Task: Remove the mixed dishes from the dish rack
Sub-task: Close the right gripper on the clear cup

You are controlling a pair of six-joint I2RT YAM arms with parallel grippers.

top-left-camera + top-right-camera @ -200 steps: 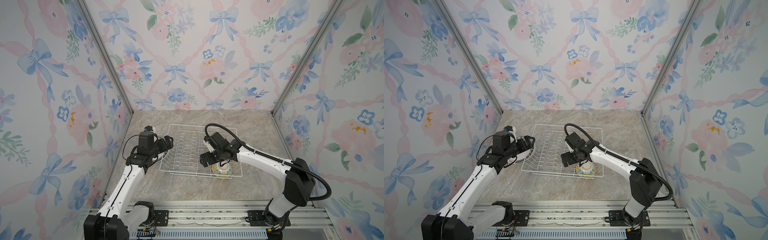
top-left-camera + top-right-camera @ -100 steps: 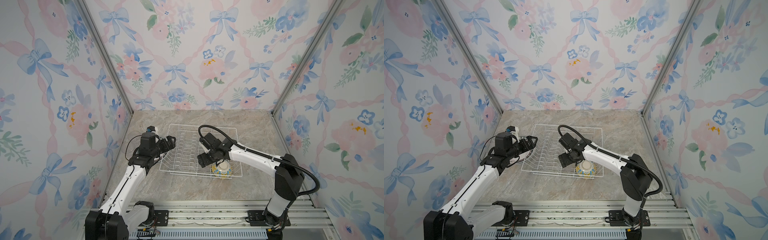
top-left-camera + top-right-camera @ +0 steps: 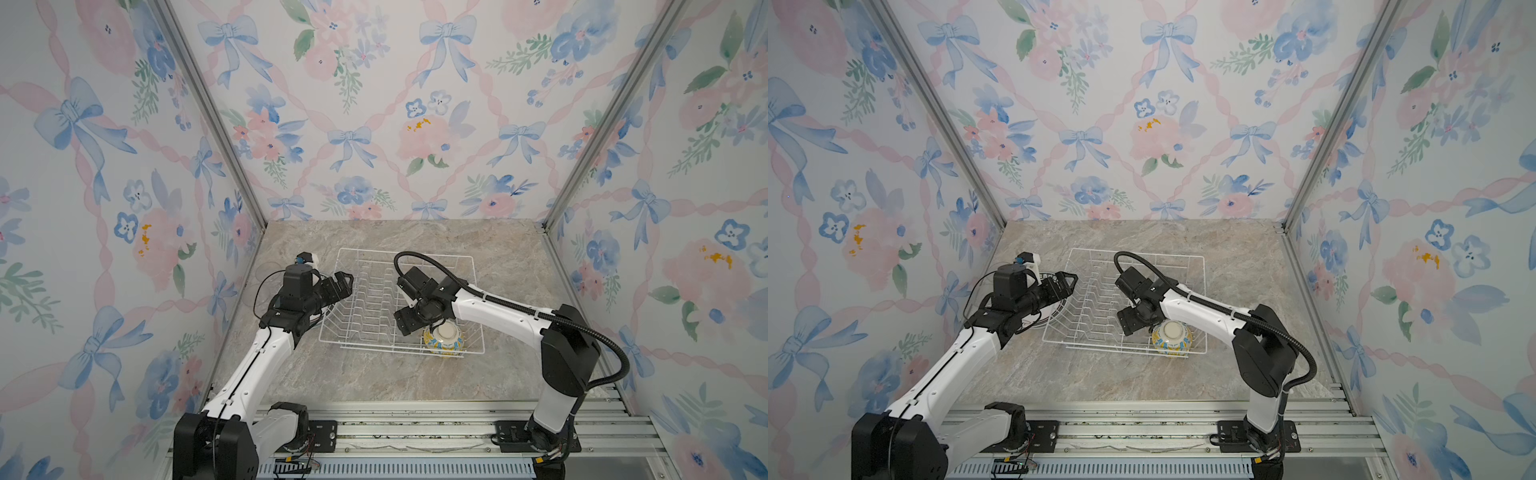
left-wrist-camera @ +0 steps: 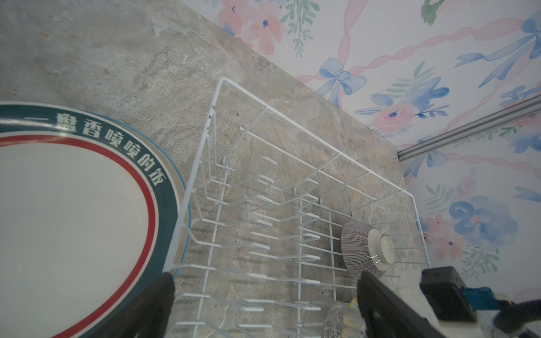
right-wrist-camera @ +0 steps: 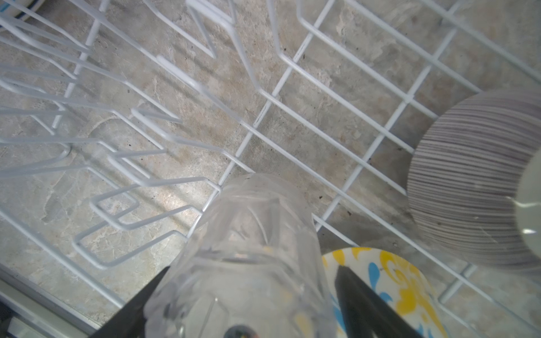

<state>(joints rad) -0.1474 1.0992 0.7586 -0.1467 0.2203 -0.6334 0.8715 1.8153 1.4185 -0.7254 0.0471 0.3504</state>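
Note:
The white wire dish rack [image 3: 405,250] [image 3: 1138,250] sits mid-table. In its near right corner a yellow-blue bowl [image 3: 444,338] [image 3: 1172,337] [image 5: 395,278] lies upside down. Beside that bowl is a purple-striped bowl [image 5: 462,190] [image 4: 357,245]. My right gripper [image 3: 405,322] [image 3: 1127,322] [image 5: 253,269] is down inside the rack, shut on a clear glass [image 5: 248,248] [image 4: 336,319] whose sides meet both fingers. My left gripper [image 3: 347,282] [image 3: 1071,280] [image 4: 265,275] hangs open over the rack's left rim, holding nothing.
A green-and-red rimmed white plate [image 4: 73,204] [image 3: 1052,311] lies on the table just outside the rack's left side, under my left arm. Faint clear shapes, seemingly glasses [image 3: 266,274], stand near the left wall. Upright prongs [image 4: 263,204] fill the rack's left half.
My right gripper has edged left and lower inside the rack, and its jaws have narrowed onto the glass. My left gripper has crept slightly toward the rack, still open.

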